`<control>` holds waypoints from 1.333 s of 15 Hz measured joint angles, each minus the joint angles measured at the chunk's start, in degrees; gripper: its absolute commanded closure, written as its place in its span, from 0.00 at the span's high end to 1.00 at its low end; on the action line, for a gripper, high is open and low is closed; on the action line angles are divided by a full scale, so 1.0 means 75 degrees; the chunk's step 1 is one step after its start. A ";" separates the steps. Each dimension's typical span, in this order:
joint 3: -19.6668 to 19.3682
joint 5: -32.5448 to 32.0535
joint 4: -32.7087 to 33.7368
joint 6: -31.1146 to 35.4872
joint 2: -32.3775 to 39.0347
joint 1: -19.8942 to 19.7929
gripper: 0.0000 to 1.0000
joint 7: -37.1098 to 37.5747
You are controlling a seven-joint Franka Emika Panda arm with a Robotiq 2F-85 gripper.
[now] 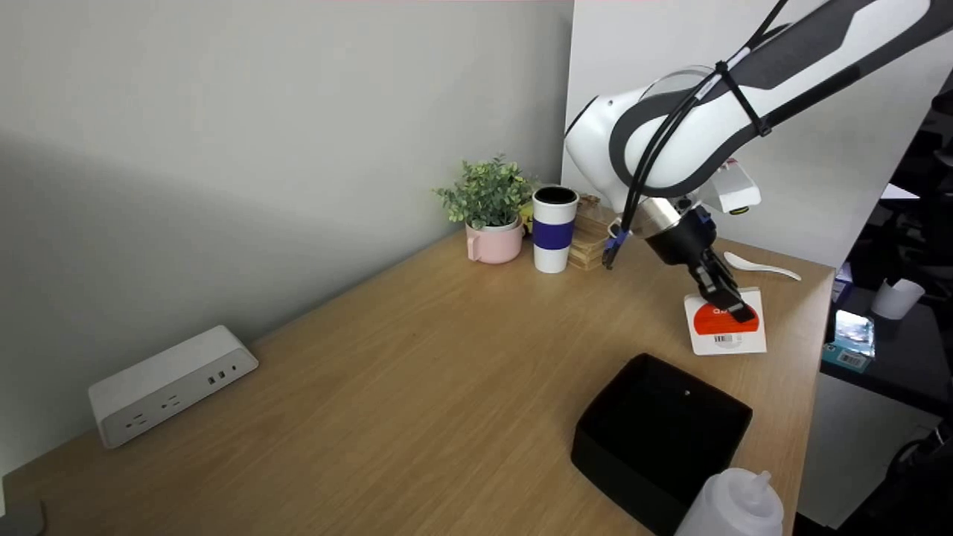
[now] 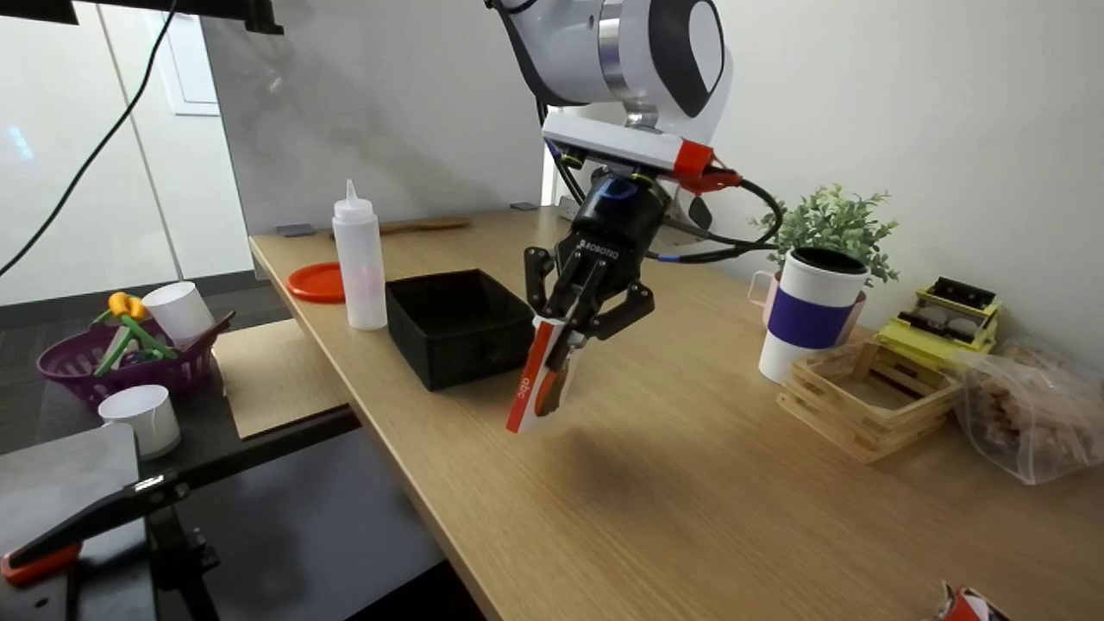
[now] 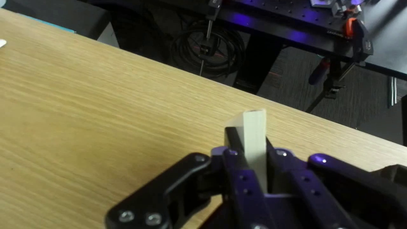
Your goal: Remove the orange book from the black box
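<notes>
The orange book shows its white and orange-red cover [image 1: 733,342] in an exterior view and its orange-red spine [image 2: 528,379] in an exterior view. In the wrist view its pale page edge [image 3: 255,136] stands between the fingers. My gripper [image 1: 737,309] is shut on the book, also seen in an exterior view [image 2: 559,338] and in the wrist view [image 3: 249,149]. The book hangs tilted above the table, outside the box and beside it. The black box [image 1: 625,476] stands open-topped on the table, also in an exterior view [image 2: 470,358]. Its inside is dark.
A squeeze bottle [image 2: 360,267] stands close against the box, with a red plate [image 2: 316,283] behind it. A travel cup [image 2: 806,310], wooden crate [image 2: 862,414] and potted plant [image 1: 491,193] stand near the wall. A white spoon [image 1: 759,266] lies near the table edge.
</notes>
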 measured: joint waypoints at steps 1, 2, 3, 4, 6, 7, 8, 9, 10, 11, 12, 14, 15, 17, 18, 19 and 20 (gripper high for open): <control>0.0040 -0.0033 0.0060 0.0114 -0.0004 0.0002 0.04 -0.0066; 0.0071 -0.0034 0.0101 0.0308 -0.0008 0.0000 0.04 -0.0136; 0.0098 -0.0029 0.0122 0.0556 -0.0014 -0.0004 0.04 -0.0211; 0.0126 0.0006 0.0125 0.0850 -0.0022 -0.0017 0.04 -0.0285; 0.0173 0.0171 0.0123 0.1499 -0.0029 -0.0066 0.04 -0.0374; 0.0184 0.0289 0.0119 0.1807 -0.0030 -0.0091 0.04 -0.0401; 0.0190 0.0395 0.0113 0.2085 -0.0030 -0.0111 0.04 -0.0412; 0.0191 0.0492 0.0104 0.2364 -0.0031 -0.0127 0.04 -0.0412; 0.0191 0.0573 0.0094 0.2595 -0.0031 -0.0136 0.04 -0.0412; 0.0191 0.0632 0.0085 0.2780 -0.0031 -0.0140 0.04 -0.0412; 0.0191 0.0678 0.0074 0.2939 -0.0030 -0.0141 0.04 -0.0412; 0.0191 0.0731 0.0051 0.3154 -0.0030 -0.0141 0.04 -0.0412; 0.0191 0.0753 0.0033 0.3245 -0.0030 -0.0142 0.04 -0.0412; 0.0191 0.0833 0.0007 0.3363 -0.0030 -0.0143 0.04 -0.0412; 0.0191 0.0894 -0.0003 0.3428 -0.0031 -0.0143 0.04 -0.0405; 0.0191 0.0951 -0.0018 0.3504 -0.0030 -0.0143 0.04 -0.0388; 0.0191 0.1002 -0.0031 0.3568 -0.0030 -0.0143 0.04 -0.0366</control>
